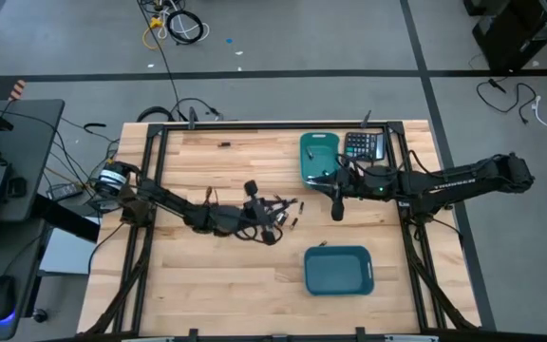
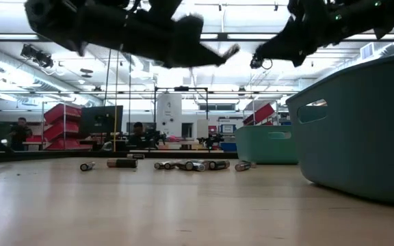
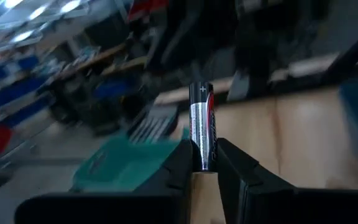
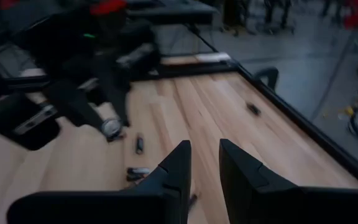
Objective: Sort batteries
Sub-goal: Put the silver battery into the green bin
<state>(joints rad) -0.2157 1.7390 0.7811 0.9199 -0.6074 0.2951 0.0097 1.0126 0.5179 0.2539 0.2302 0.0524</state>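
Left claw [image 3: 205, 163]: clamped on a silver-and-black cylindrical battery with a red stripe [image 3: 202, 124], held upright between the two dark fingers [image 3: 180, 163]. A "+" mark is read at the battery's top end; other printing along the red stripe cannot be read. In the high view the left claw [image 1: 272, 228] is seen raised over the middle of the light wooden slatted surface [image 1: 216, 285].

Just beside it, a loose cluster of small silvery and dark cylindrical batteries [image 1: 291, 209] is spread on the surface; in the low view the same batteries [image 2: 190, 165] are seen lying on their sides in a rough row. One more small dark cell [image 1: 224, 144] is seen apart, near the far edge.

Right claw [image 4: 205, 163]: nothing held, narrow gap left between its fingers. In the high view the right claw [image 1: 337, 211] is placed right of the cluster, just beside the far teal plastic bin [image 1: 317, 157]. Lettering on the right arm is too small to be read.

A black calculator with rows of keys [image 1: 363, 145] is set just right of that bin. A second teal plastic rectangular bin [image 1: 339, 271] is placed nearer the front edge, with one small battery right at its far edge.
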